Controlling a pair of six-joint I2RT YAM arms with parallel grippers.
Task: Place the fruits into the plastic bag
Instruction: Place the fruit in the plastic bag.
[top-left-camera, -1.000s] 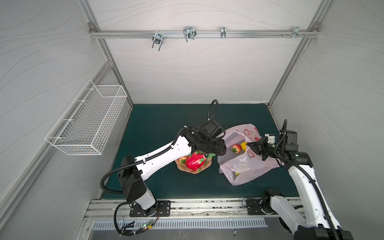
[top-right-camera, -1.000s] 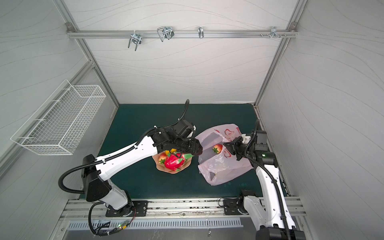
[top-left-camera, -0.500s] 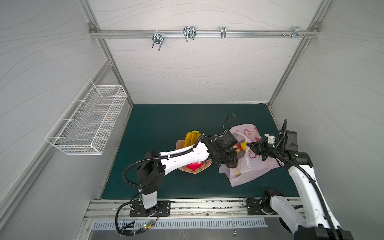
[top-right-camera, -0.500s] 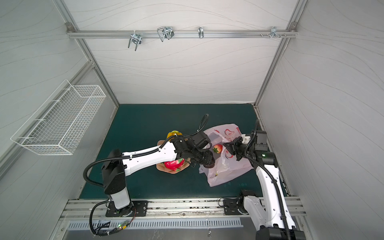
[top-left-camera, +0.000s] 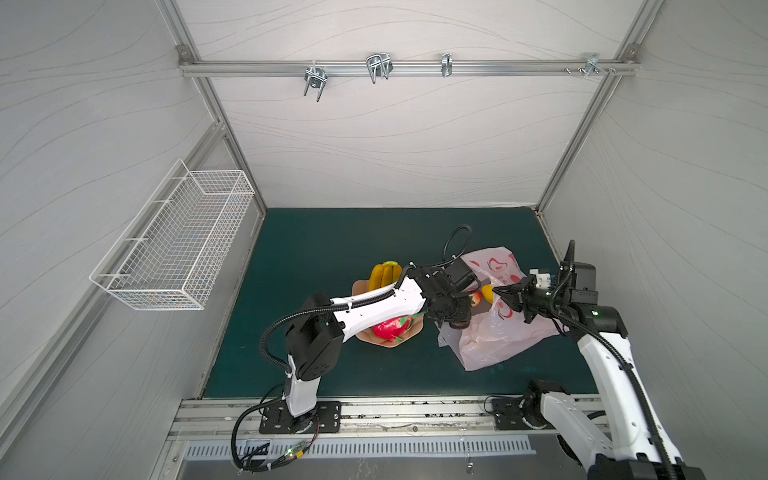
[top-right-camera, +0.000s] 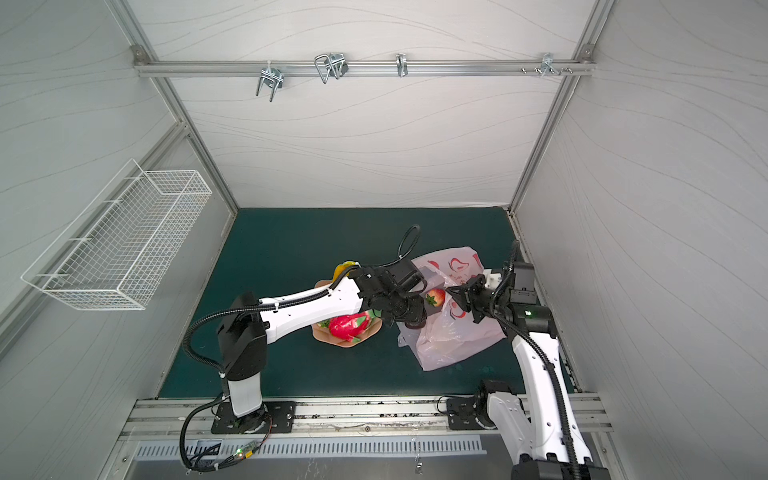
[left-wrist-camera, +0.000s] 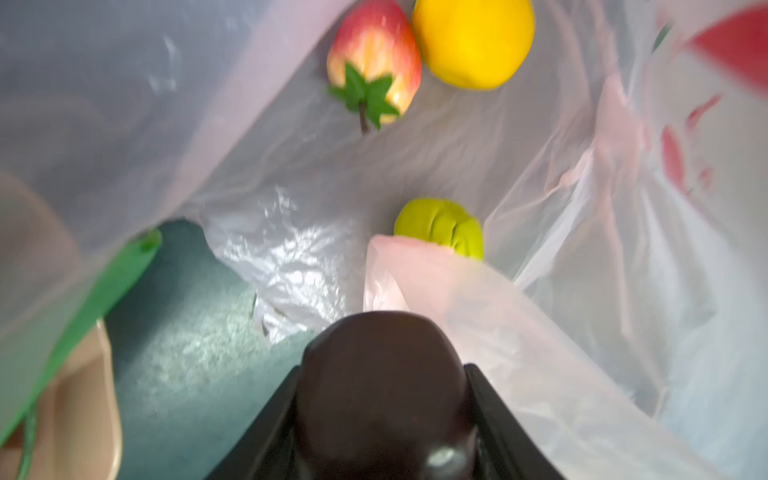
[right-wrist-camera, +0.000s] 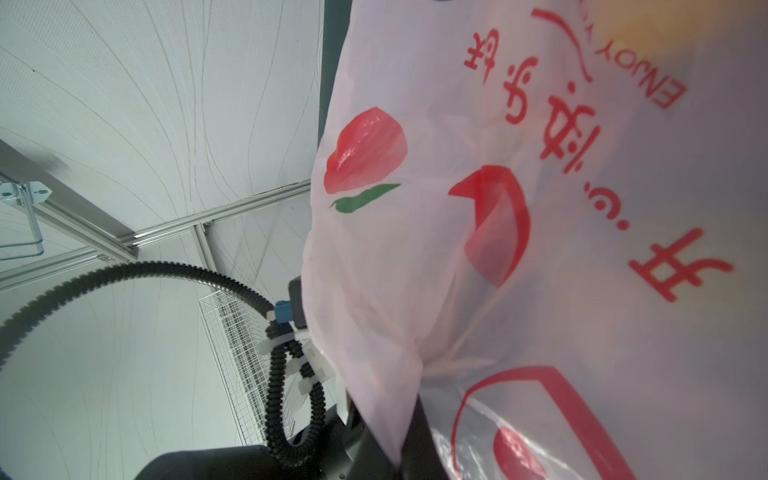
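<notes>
The left gripper (left-wrist-camera: 382, 368), jaws partly spread, holds a dark glossy avocado (left-wrist-camera: 382, 415) at the mouth of the translucent pale-pink plastic bag (top-left-camera: 498, 345). The right gripper (top-left-camera: 503, 292), jaws closed tight, pinches its raised edge.

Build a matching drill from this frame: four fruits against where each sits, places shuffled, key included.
Fruits:
1. avocado
2. dragon fruit
3. strawberry
4. banana bunch

Places:
A. inside the plastic bag
B. gripped in the left gripper
C. lying on the near part of the plate
D. at the plate's far rim

Pairs: 1-B; 2-C; 3-A; 4-D
</notes>
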